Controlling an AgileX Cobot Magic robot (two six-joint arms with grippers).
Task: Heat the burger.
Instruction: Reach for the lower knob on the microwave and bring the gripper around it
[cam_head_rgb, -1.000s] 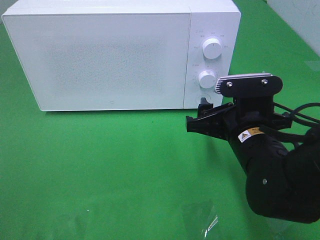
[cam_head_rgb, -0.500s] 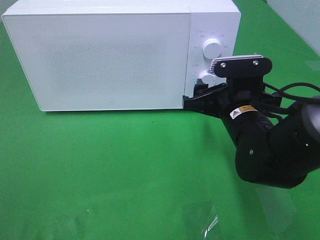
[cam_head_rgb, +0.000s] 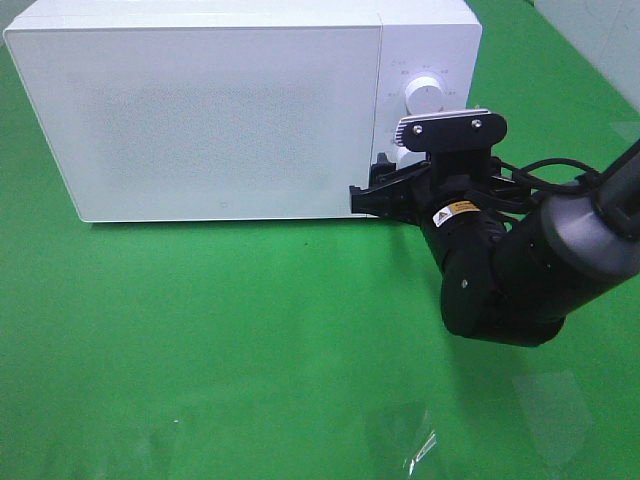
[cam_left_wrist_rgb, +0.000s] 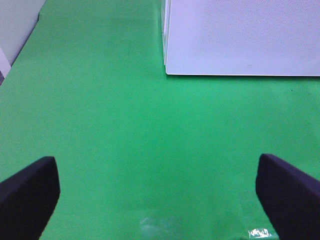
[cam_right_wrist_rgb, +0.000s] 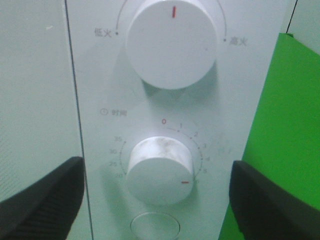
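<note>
The burger is out of view; the white microwave (cam_head_rgb: 200, 110) stands with its door shut. My right gripper (cam_head_rgb: 372, 197) is open at the microwave's control panel. In the right wrist view its black fingers (cam_right_wrist_rgb: 42, 197) stand either side of the lower timer knob (cam_right_wrist_rgb: 160, 170) without touching it. That knob's red mark sits away from the 0. The upper power knob (cam_head_rgb: 424, 92) (cam_right_wrist_rgb: 171, 42) is free. My left gripper (cam_left_wrist_rgb: 160, 195) hangs open over bare green cloth in front of the microwave (cam_left_wrist_rgb: 240, 35), holding nothing.
A round door button (cam_right_wrist_rgb: 155, 226) sits under the timer knob. Green cloth (cam_head_rgb: 200, 340) covers the table in front of the microwave. A shiny patch of clear tape (cam_head_rgb: 415, 445) lies near the front edge. A pale wall (cam_head_rgb: 600, 30) rises at the back right.
My right arm has moved left and in toward the microwave, from beside the control panel to right in front of the lower knob. Its jaws stayed open.
</note>
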